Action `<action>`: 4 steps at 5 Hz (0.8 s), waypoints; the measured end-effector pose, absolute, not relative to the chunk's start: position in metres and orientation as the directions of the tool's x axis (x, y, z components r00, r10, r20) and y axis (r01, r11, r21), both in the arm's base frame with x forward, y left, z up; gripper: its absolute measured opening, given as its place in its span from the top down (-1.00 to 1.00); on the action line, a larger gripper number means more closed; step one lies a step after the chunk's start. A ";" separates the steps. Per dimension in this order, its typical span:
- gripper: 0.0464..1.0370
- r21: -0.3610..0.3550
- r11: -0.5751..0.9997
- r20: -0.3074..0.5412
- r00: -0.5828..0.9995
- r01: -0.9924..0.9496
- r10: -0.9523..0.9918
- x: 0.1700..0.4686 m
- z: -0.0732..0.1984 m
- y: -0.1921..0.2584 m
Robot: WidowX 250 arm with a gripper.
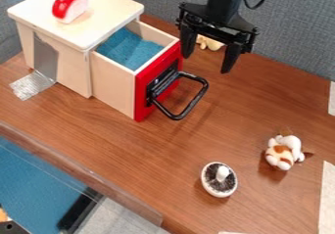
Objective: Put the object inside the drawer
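mushroom-like toy: nearest you, upright on the table. gripper: spread wide, empty, by the open drawer. pale object: on the table behind the gripper, your likeliest target, though you cannot tell which is meant. centre above it, descend straight, close gently, then lift well over the handle before releasing above the blue lining.

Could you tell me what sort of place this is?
Probably a robotics lab workspace: a robot's end effector hangs over a wooden table holding a small drawer box, with a fabric partition behind.
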State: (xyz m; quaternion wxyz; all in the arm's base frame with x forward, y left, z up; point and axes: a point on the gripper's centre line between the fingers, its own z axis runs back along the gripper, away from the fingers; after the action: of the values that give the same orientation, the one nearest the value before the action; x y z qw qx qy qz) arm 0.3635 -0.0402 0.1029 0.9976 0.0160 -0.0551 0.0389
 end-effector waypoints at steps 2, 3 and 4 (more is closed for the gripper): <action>-0.93 0.010 1.000 0.033 0.999 0.001 -0.001 0.322 0.071 -0.057; -0.93 -0.042 0.992 0.074 0.990 0.119 -0.116 0.289 0.071 -0.075; -0.93 -0.061 0.967 0.078 0.967 0.247 -0.242 0.256 0.061 -0.100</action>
State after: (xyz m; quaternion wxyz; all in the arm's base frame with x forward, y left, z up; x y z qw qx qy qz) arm 0.2563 -0.0999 0.0609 0.9911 -0.0352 -0.0352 -0.1231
